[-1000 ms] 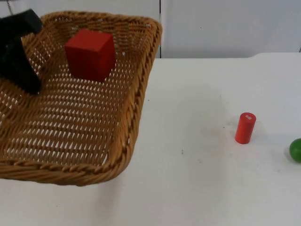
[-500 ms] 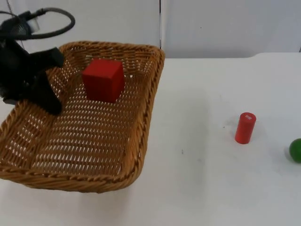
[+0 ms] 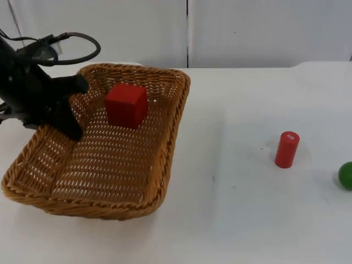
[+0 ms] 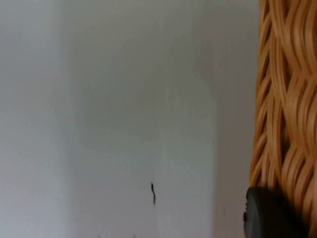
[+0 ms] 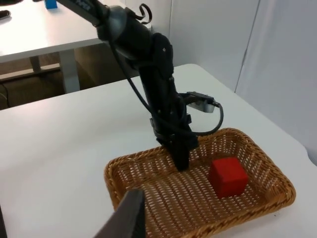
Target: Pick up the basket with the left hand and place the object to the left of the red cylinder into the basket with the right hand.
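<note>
The woven basket (image 3: 82, 206) lies low at the table's left with a red cube (image 3: 126, 104) inside it near the far wall. My left gripper (image 3: 70, 129) is shut on the basket's left rim, one finger reaching inside. In the left wrist view the basket rim (image 4: 287, 99) runs past a black fingertip (image 4: 270, 213). The red cylinder (image 3: 286, 149) stands upright at the right. My right gripper (image 5: 130, 218) waits off to the side, looking across at the basket (image 5: 110, 174), the cube (image 5: 228, 177) and the left arm (image 5: 163, 99).
A green round object (image 3: 346, 175) sits at the right edge, to the right of the cylinder. White table (image 3: 231, 209) lies bare between basket and cylinder. The grey partition wall (image 3: 247, 27) closes off the back.
The basket, with the cube in it, has come down toward the table and now looks smaller and more level. The left arm has moved rightward into view with it.
</note>
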